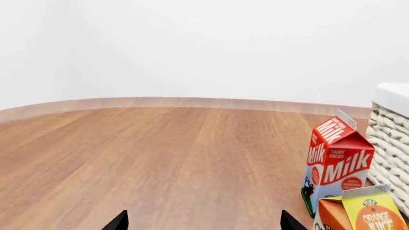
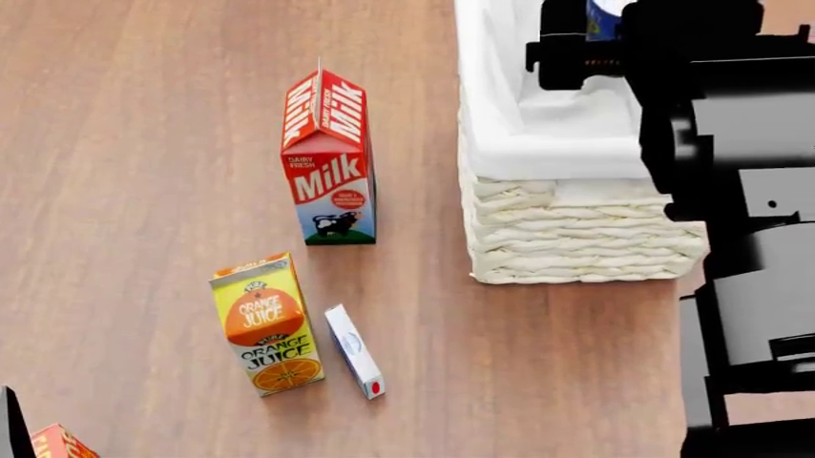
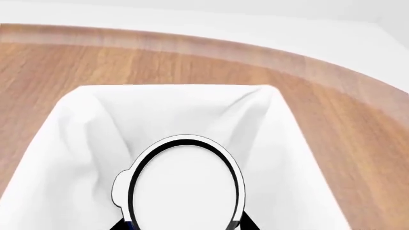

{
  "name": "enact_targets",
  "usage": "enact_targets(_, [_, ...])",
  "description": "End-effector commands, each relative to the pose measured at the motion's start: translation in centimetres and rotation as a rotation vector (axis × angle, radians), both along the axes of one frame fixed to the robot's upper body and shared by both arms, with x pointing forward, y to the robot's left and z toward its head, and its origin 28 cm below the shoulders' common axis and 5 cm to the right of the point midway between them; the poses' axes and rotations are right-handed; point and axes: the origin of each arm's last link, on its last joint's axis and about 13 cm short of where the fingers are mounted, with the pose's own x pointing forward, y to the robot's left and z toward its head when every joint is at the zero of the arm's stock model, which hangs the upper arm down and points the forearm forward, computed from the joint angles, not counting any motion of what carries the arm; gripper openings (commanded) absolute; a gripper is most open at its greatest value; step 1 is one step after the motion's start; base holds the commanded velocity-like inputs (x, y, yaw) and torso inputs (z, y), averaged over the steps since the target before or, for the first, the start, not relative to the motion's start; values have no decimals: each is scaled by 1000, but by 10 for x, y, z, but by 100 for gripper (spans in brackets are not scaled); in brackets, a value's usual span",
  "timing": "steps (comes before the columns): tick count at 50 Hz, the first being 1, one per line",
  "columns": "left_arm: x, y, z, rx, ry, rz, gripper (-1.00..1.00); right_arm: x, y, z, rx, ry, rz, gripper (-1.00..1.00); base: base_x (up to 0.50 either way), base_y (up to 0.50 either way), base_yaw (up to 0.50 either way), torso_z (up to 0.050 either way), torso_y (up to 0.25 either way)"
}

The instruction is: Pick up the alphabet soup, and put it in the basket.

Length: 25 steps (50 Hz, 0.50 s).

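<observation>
Far left, near edge: left gripper (image 1: 203, 223) only two dark fingertips in its wrist view, set wide apart over bare wood floor (image 2: 128, 143), nothing between them. Orange juice carton (image 2: 266, 324) stands upright, a small white box (image 2: 353, 350) just beside it on the right. Milk carton (image 2: 328, 162) stands upright farther off, near the basket's left wall. Basket (image 2: 574, 229) at right, white cloth lining (image 3: 76, 143) over the rim. Right gripper (image 3: 185, 225) above the basket's inside, fingers closed on the soup can (image 3: 184, 189); white top faces its wrist camera, blue label glimpsed from the head view.
</observation>
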Motion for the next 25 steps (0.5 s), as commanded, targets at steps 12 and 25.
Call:
enact_targets(12, [1, 3, 3, -13, -7, 20, 100, 1, 8, 14, -6, -65, 4, 100, 0, 0, 0, 0, 0])
enact_targets(25, [-1, 3, 4, -13, -9, 20, 100, -6, 5, 26, 61, -191, -23, 100, 0, 0, 0, 0, 0])
